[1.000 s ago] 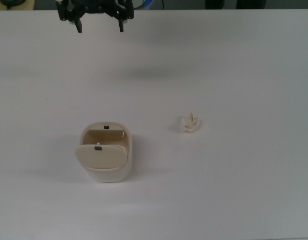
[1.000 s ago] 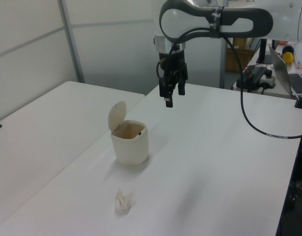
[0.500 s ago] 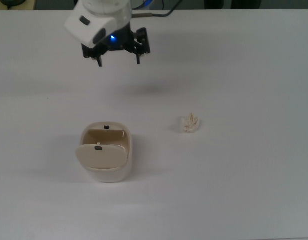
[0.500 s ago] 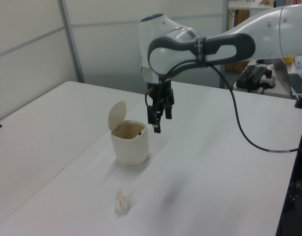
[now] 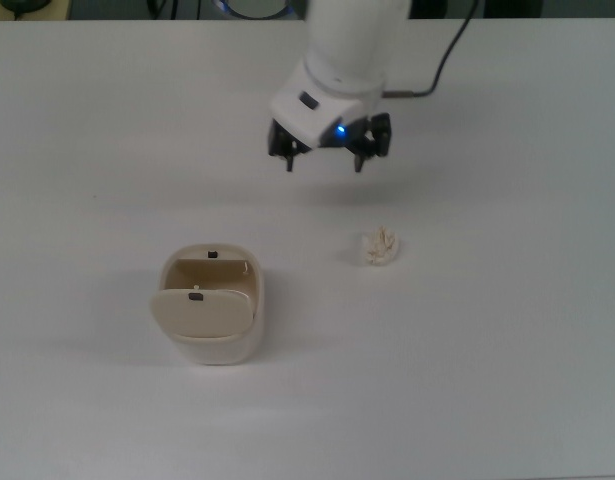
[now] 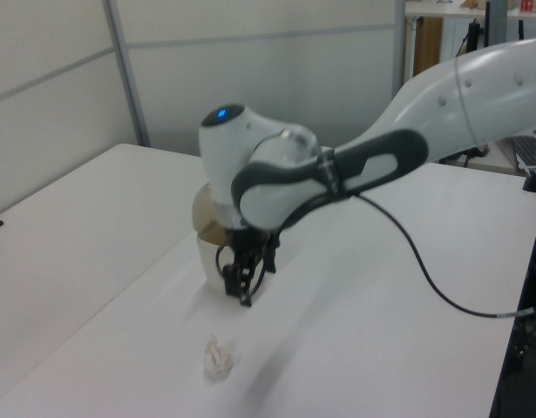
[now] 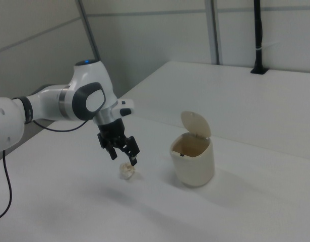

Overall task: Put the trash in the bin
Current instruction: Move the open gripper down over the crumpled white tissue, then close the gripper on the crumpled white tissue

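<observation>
The end effector [image 5: 328, 156], fingers spread wide and empty, has swung from the desk's [image 5: 507, 380] far edge toward the trash [image 5: 379, 247] lying right of the bin [image 5: 211, 305] in the top view; a misjudged descent could knock the light ball away.

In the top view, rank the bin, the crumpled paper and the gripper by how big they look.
1. bin
2. gripper, though it sits above the table, nearer the camera, so it may look oversized
3. crumpled paper, clearly smallest
</observation>
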`<control>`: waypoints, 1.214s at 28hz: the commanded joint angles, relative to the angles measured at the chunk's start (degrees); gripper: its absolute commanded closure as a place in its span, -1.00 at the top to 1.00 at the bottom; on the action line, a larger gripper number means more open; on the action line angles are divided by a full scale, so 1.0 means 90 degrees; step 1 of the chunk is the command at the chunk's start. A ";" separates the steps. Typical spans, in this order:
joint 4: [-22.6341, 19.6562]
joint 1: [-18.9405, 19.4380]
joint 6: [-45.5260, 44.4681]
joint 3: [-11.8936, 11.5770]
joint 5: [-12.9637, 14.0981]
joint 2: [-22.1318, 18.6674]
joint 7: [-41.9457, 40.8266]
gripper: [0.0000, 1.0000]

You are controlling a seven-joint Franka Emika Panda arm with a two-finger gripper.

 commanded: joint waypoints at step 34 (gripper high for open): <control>0.1040 0.0737 0.1553 -0.0074 -0.0843 0.1787 0.1826 1.00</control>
